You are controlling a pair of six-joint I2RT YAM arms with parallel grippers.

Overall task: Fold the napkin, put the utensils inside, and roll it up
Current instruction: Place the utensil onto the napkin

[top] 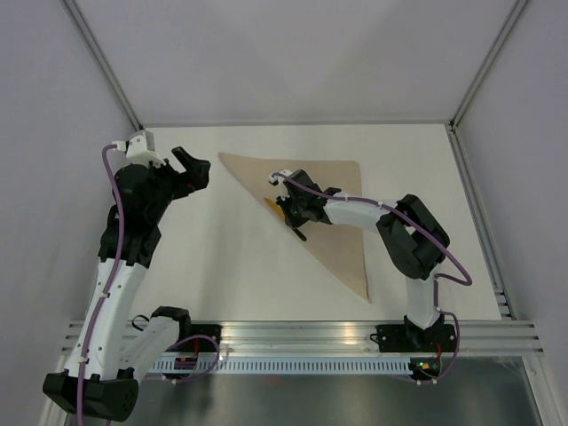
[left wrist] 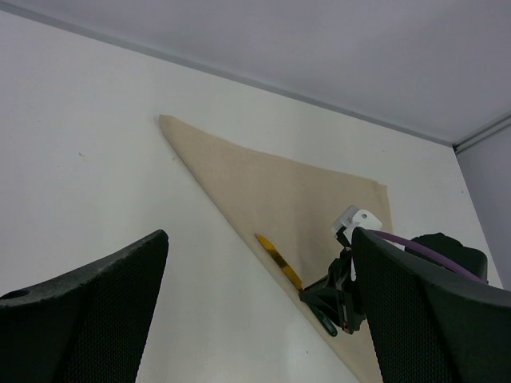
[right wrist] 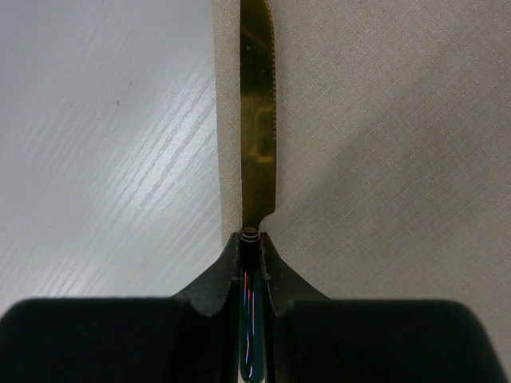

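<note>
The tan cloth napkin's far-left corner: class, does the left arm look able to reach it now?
Probably yes: the open left gripper hangs beside the napkin's corner, only bare table between; the right gripper and its gold knife are farther along.

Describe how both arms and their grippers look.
The left arm and right arm have white links and bulky black joints, and a purple cable runs along each. The left gripper and right gripper are black, with two wedge-shaped fingers finely dimpled on the surface.

Napkin (top: 253,169): plain tan-beige, unpatterned. Knife (right wrist: 258,112): gold blade, dark green handle. Table (top: 222,257): white, faint grain pattern.
</note>
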